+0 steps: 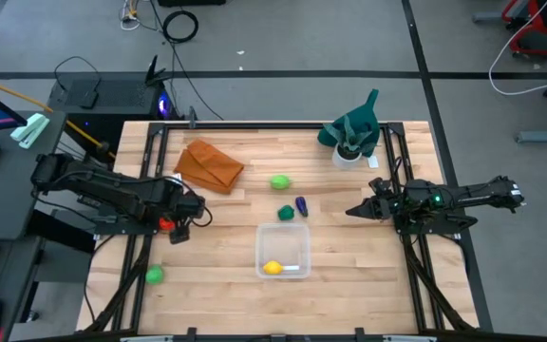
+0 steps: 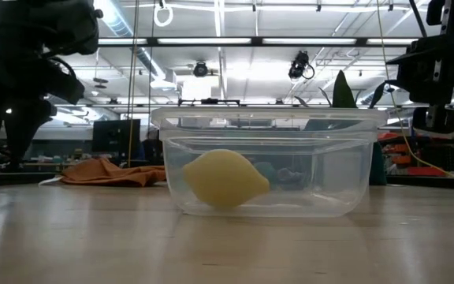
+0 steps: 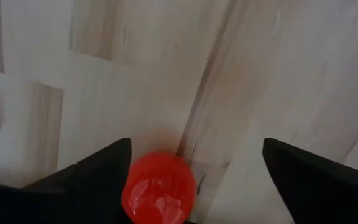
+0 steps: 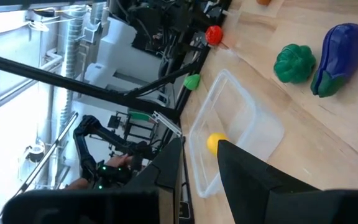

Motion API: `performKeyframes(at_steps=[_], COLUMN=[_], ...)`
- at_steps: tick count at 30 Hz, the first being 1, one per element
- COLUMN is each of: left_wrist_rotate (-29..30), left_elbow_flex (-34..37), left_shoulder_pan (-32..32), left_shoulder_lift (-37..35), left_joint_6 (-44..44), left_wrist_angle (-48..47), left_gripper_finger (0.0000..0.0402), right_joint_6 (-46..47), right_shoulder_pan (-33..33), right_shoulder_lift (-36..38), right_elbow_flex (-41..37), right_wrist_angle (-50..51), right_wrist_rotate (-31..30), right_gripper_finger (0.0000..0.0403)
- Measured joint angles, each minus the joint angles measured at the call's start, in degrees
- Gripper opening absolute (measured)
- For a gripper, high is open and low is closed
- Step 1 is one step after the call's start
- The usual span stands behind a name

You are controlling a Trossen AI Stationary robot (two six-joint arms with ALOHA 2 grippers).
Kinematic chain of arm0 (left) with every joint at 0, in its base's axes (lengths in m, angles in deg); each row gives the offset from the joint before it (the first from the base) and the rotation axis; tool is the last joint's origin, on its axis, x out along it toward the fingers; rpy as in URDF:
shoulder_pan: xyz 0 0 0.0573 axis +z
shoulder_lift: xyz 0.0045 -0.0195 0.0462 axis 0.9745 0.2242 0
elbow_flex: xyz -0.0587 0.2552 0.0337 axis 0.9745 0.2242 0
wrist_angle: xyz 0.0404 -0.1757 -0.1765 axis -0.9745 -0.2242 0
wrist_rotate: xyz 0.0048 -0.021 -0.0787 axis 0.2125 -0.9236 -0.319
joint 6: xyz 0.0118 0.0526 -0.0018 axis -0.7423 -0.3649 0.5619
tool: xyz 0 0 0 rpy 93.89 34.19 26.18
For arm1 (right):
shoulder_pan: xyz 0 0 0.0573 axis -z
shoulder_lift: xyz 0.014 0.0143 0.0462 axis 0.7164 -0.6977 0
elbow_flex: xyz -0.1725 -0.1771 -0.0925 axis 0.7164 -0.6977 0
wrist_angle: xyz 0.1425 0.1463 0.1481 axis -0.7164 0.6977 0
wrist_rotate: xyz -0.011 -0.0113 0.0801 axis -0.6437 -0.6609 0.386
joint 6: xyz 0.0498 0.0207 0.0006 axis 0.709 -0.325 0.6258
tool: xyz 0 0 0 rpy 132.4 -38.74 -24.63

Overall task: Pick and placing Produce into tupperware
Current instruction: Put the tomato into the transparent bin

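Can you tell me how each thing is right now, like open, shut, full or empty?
Tupperware: open, no lid, holds only the yellow lemon.
Left pincer: open, above the red produce on the table.
Right pincer: slightly open, empty.
Orange-brown cloth: crumpled.
White cup: upright, green leafy plant in it.

Yellow fruit (image 4: 215,142) inside clear tub (image 4: 241,124); dark green piece (image 4: 294,63) beside purple eggplant (image 4: 335,41).

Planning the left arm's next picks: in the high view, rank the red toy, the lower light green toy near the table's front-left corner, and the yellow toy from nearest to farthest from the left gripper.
1. Red toy, at the open left gripper.
2. Light green toy, front-left corner.
3. Yellow toy, inside the clear plastic tub, toward the middle.
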Motion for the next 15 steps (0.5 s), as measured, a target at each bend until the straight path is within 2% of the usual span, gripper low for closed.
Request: performKeyframes(at_steps=[3, 7, 15], left_wrist_rotate=[0.09, -0.54, -5.66], left_elbow_flex=[0.0, 0.08, 0.02], left_shoulder_pan=[1.37, 3.18, 3.7], left_shoulder_lift=[0.93, 3.49, 10.27], left_joint_6=[4.15, 8.04, 0.17], left_wrist_angle=[-1.01, -2.67, -2.7], left_gripper_finger=[0.0396, 0.0393, 0.0393], right_joint_6=[0.23, 0.9, 1.21], right_shoulder_pan=[-0.02, -0.02, 0.0], right_shoulder_lift=[0.0, 0.0, -0.32], right_elbow_flex=[0.0, 0.02, 0.0], right_wrist_angle=[0.0, 0.0, 0.01], right_wrist_rotate=[-0.05, -1.54, -2.14], right_gripper_finger=[0.0068, 0.0068, 0.0068])
